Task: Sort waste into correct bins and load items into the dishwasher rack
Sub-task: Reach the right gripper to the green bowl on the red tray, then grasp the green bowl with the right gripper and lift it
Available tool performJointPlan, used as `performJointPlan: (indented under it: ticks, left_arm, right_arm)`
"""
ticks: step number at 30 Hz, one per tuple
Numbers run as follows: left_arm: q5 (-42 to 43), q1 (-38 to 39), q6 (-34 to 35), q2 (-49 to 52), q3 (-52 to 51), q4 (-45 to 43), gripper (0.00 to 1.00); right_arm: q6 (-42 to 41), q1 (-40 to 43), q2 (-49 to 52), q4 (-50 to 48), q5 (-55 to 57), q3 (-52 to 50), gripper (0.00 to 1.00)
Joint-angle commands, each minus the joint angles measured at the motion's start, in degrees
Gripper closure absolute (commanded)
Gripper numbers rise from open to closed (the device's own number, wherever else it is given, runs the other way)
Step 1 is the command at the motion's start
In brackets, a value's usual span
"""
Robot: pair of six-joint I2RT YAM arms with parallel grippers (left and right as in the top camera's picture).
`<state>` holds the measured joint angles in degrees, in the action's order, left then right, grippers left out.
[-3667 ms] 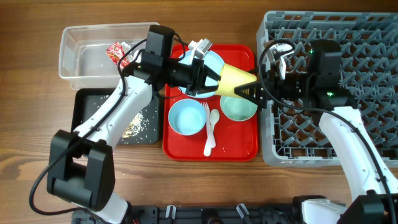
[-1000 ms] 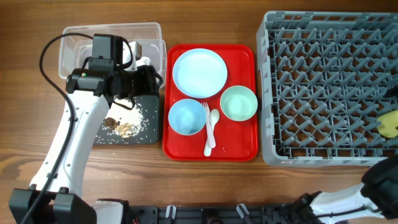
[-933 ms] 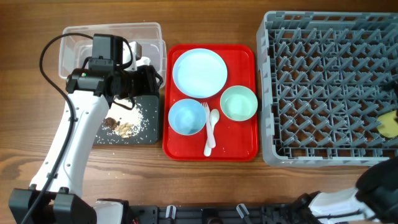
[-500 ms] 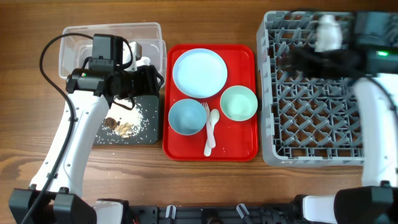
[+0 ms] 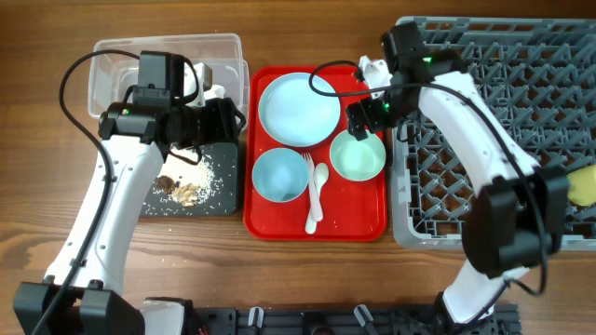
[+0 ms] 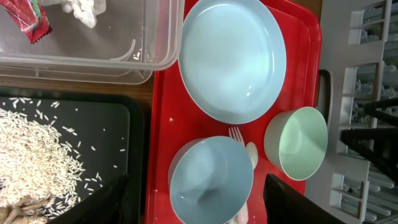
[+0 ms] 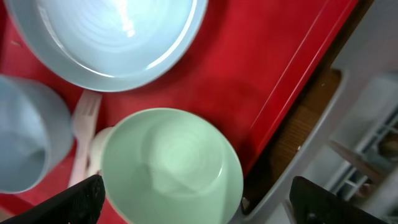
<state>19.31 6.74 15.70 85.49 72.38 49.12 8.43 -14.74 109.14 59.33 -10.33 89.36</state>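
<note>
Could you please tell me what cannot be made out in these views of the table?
Overhead: the left arm covers much of the clear tub, hiding its contents.
Left wrist: the wrapper and tissue are cut off by the top edge.
Overhead: the yellow cup is cut off by the right edge.
Right wrist: the fork and spoon are blurred, the spoon partly behind the mint bowl.

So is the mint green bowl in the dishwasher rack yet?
No, the mint green bowl sits on the red tray, beside the pale blue bowl.
</note>
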Motion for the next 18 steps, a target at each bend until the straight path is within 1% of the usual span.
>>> performJointPlan:
  ticks: [1,4,12,18]
  left_arm:
    - [-0.55,0.28,-0.68,-0.63,0.39,0.04,0.32]
    - [-0.57,0.28,-0.68,-0.63,0.39,0.02,0.32]
    - [-0.57,0.28,-0.7,-0.63,0.39,0.02,0.32]
    - [-0.57,0.28,-0.7,-0.63,0.39,0.04,0.32]
  right_arm:
    - [-0.94,-0.11,4.79,0.26,1.27,0.09,0.03]
    - [-0.9,-0.33,7.67,0.85,0.61,0.09,0.04]
    - [-1.33,-0.79,9.66,2.91,0.59,-1.01,0.04]
    - [-1.07,-0.85,9.75,4.94,-1.81,-1.01,0.12]
